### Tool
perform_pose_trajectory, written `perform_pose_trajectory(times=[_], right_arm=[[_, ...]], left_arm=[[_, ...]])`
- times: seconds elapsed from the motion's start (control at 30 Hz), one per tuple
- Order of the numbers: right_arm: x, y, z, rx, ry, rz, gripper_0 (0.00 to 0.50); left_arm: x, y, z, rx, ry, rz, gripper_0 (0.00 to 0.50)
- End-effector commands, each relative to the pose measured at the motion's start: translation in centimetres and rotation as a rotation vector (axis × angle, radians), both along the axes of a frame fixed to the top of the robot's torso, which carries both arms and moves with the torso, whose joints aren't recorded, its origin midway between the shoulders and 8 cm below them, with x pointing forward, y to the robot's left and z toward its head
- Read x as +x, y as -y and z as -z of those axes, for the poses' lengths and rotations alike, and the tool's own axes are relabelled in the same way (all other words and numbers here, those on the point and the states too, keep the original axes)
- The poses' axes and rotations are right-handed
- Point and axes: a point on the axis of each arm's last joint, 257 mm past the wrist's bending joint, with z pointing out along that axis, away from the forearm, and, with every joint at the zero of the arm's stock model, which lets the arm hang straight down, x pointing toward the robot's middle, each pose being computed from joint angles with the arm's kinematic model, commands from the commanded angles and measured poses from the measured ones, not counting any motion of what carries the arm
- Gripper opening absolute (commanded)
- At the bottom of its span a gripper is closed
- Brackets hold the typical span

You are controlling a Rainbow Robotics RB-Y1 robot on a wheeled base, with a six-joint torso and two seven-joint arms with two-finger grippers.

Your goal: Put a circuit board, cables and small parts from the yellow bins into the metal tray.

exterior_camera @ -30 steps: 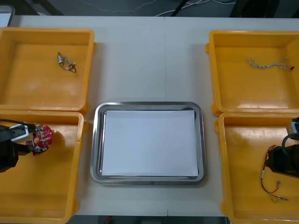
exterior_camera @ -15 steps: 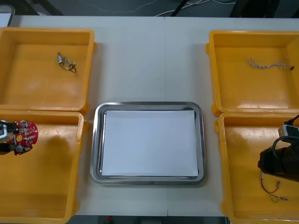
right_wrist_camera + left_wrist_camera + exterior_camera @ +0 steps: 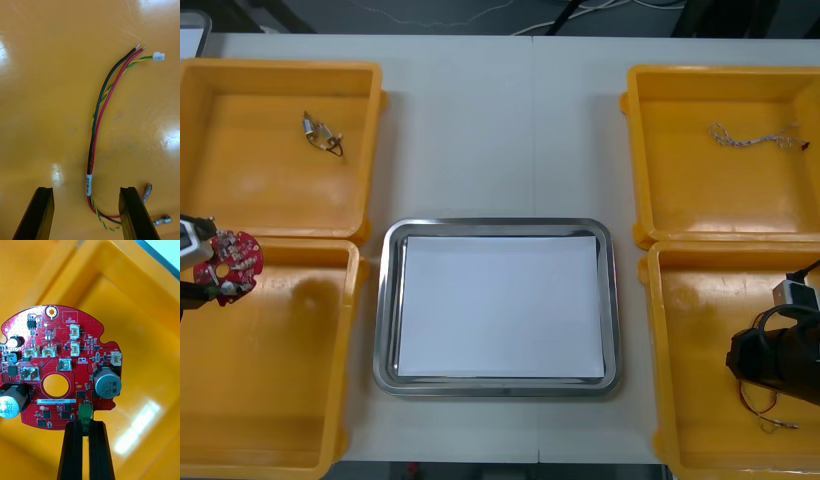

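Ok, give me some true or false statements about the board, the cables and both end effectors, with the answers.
1. The left end effector is shut on the red circuit board. True.
2. The right end effector is open over the red and yellow cable. True.
3. That cable lies in the far right bin. False: it lies in the near right yellow bin.
4. The small metal parts sit in the near left bin. False: they sit in the far left yellow bin.
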Motion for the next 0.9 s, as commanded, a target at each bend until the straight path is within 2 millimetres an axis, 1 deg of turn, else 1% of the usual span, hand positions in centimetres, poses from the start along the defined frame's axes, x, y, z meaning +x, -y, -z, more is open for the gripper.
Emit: perform_pose_trajectory(times=[0.03,0.33,0.5,0.7,0.73,0.77,0.8,0.83,0.87,0.9], right_arm=[[-0.7,-0.5,1.6,0.015,-0.019,0.025,0.500],[-0.3,-0.4,3.3,0.017,-0.015,0.031,0.500],[-0.5,-0.8,3.5,0.021,-0.021,0.026,0.500],[-0.9,-0.9,3.8,0.018,-0.032,0.017,0.500],[-0.8,-1.0,3.8,0.017,-0.032,0.015,0.481],[-0.9,-1.0,3.9,0.020,-0.035,0.015,0.434],[-1.0,-1.0,3.9,0.019,-0.038,0.014,0.345],[-0.9,-1.0,3.8,0.018,-0.035,0.013,0.289],[-0.9,-1.0,3.8,0.019,-0.035,0.012,0.141],[-0.9,-1.0,3.8,0.018,-0.035,0.010,0.067]], left_arm=[[2.1,2.8,-1.6,-0.080,0.013,-0.090,0.000],[4.4,6.1,-2.6,-0.182,-0.011,-0.219,0.000],[4.8,7.6,-2.9,-0.207,-0.038,-0.261,0.000],[5.3,10.1,-3.1,-0.222,-0.041,-0.287,0.000],[5.4,10.2,-3.0,-0.217,-0.038,-0.289,0.000],[5.5,10.5,-3.0,-0.209,-0.030,-0.294,0.000],[5.6,11.0,-2.9,-0.201,-0.023,-0.299,0.000],[5.7,11.2,-2.9,-0.199,-0.019,-0.304,0.000],[5.8,11.6,-2.7,-0.199,-0.017,-0.322,0.000],[5.9,12.0,-2.7,-0.194,-0.008,-0.326,0.000]])
